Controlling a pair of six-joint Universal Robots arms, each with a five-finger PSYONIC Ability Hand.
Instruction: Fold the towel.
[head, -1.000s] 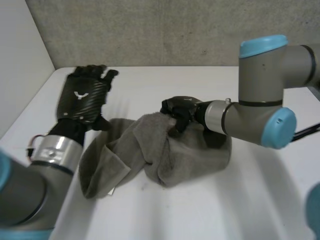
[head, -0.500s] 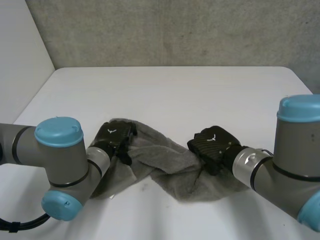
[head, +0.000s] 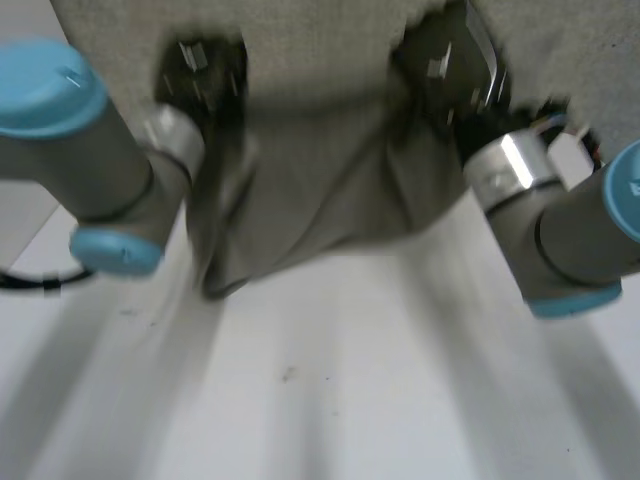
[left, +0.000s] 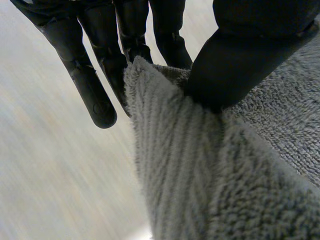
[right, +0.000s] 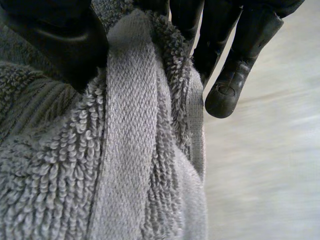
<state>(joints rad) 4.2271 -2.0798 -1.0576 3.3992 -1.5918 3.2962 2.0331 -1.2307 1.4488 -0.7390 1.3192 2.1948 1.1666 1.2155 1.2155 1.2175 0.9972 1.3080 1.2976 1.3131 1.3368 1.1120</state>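
1. We noted one towel (head: 310, 170) in the upper middle of the head view, hanging as a loose sheet above the white table (head: 330, 400). Whether its lowest point, toward the left of the frame, cleared the table we could not tell.
2. The left robot hand (head: 205, 75), upper left of the frame, was closed on the towel. In its wrist view the thumb pinched the cloth's edge against the fingers.
3. The right robot hand (head: 445, 60), upper right, gripped likewise, thumb and fingers clamped on a hemmed edge.
4. Key relation: the towel's long axis ran left to right, strung between the two robot hands, with the cloth hanging below both. Neither was nearer, since each held its own end. We judged the coming fold depends on keeping that held edge level.
5. Count: one towel, two robot hands, one table, and two arms, the left arm (head: 80, 150) and the right arm (head: 570, 230).
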